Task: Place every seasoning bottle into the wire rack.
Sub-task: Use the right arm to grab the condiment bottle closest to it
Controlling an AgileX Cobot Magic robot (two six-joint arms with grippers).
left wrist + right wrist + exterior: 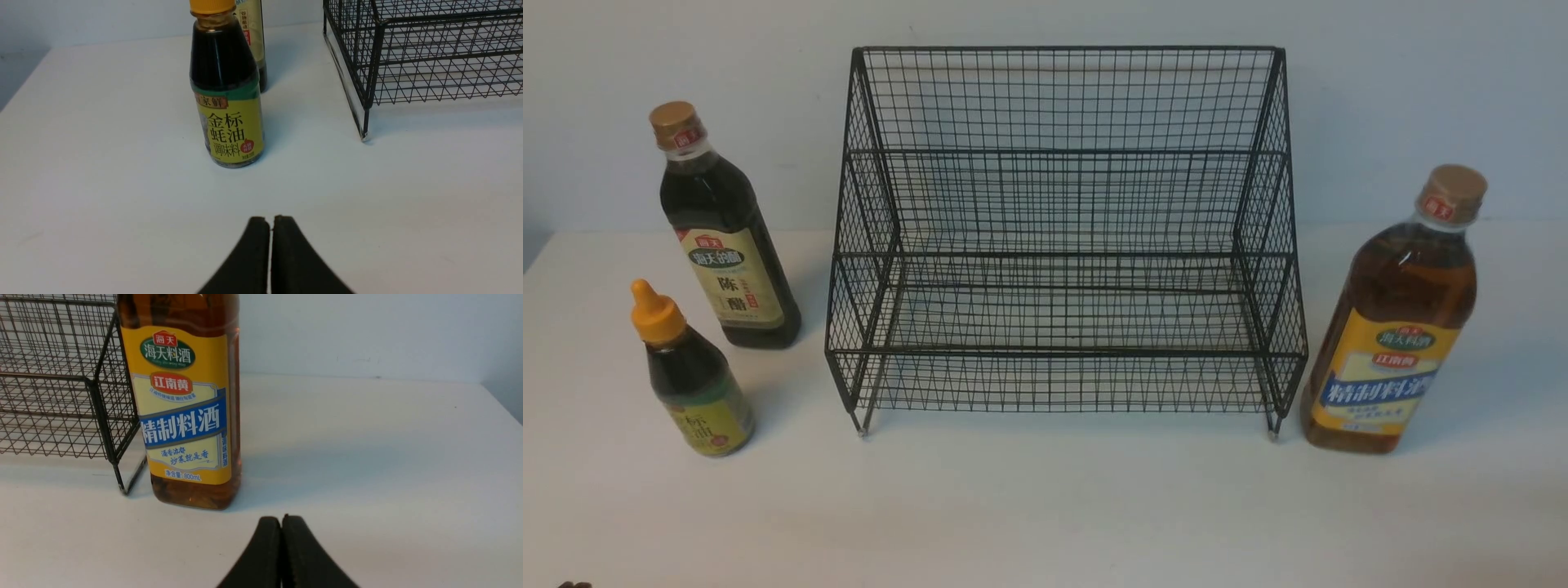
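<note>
From the front, the black wire-mesh two-tier rack stands empty on the white table, with the tall dark bottle with a cream label and the short dark bottle with an orange nozzle cap upright off its left side, and the tall amber bottle with a yellow-and-blue label upright just beside its right front leg. My left wrist camera shows my left gripper closed tip to tip, holding nothing, the short bottle ahead. My right wrist camera shows my right gripper likewise closed and empty, facing the amber bottle. All three look full, so I judge them heavy, rigid and slick; I'd grip each around its labelled body, kept upright
</note>
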